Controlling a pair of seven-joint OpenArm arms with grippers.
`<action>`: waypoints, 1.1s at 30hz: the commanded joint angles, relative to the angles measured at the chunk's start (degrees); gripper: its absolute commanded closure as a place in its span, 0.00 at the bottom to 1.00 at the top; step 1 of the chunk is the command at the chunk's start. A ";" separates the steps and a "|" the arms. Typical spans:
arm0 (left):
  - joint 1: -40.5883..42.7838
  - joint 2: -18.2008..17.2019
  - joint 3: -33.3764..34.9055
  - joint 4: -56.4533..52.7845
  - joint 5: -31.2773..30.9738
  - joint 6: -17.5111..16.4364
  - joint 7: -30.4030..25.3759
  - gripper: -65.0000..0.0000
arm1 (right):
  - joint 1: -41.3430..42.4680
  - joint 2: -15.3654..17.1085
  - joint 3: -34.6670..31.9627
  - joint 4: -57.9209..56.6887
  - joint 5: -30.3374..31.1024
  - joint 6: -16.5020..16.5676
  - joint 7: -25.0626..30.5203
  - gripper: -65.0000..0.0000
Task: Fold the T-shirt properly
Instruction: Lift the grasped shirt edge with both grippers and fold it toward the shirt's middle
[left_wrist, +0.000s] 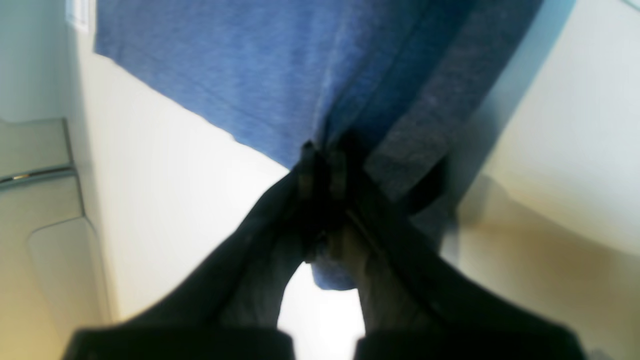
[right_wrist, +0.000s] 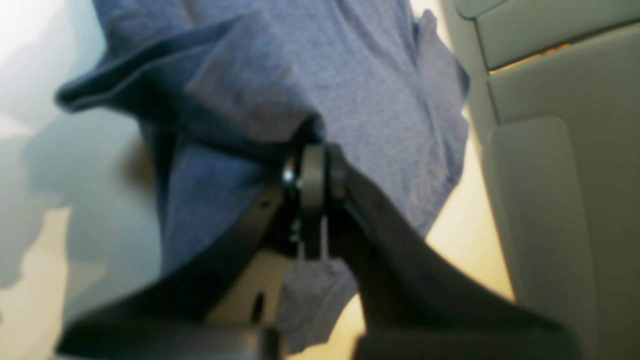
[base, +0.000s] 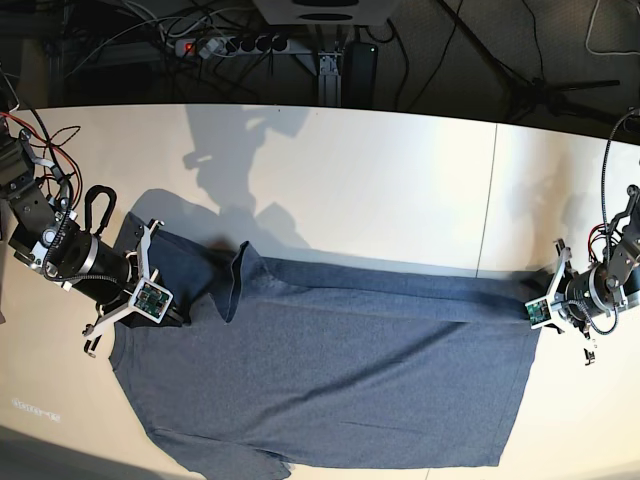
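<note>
The heathered blue-grey short-sleeved cotton T-shirt (base: 330, 370) lies spread on the white table (base: 380, 180), stretched lengthwise between the two arms, with its far long edge turned over into a narrow folded band.

In the base view, the left gripper (base: 541, 306) sits at the shirt's corner on that view's right, at the end of the folded band. The right gripper (base: 172, 305) sits at the opposite end, at the shoulder area beside a raised ridge of fabric.

The left wrist view shows what the base view cannot: the left gripper (left_wrist: 324, 165) has its jaws fully closed on a gathered fold of the T-shirt (left_wrist: 260, 75), with cloth fanning away from the pinch point and a small tuft protruding behind the fingers.

The right wrist view shows the right gripper (right_wrist: 312, 172) likewise clamped tight on the T-shirt (right_wrist: 360, 100), with fabric bunched and draped over the fingertips and a flap hanging below them. This view is blurred; seam detail cannot be resolved.
</note>
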 joint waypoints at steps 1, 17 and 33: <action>-2.36 -1.14 -0.63 -0.04 -0.04 -0.37 -0.07 1.00 | 2.69 0.72 -1.09 -0.37 -0.07 5.05 0.83 1.00; -5.01 1.60 -0.24 -5.11 5.55 0.04 -1.88 1.00 | 21.68 -8.79 -19.17 -18.14 -3.28 5.88 0.79 1.00; -8.57 3.76 1.84 -11.54 5.55 0.04 -4.81 1.00 | 29.35 -18.18 -23.10 -29.53 -5.64 5.95 0.74 1.00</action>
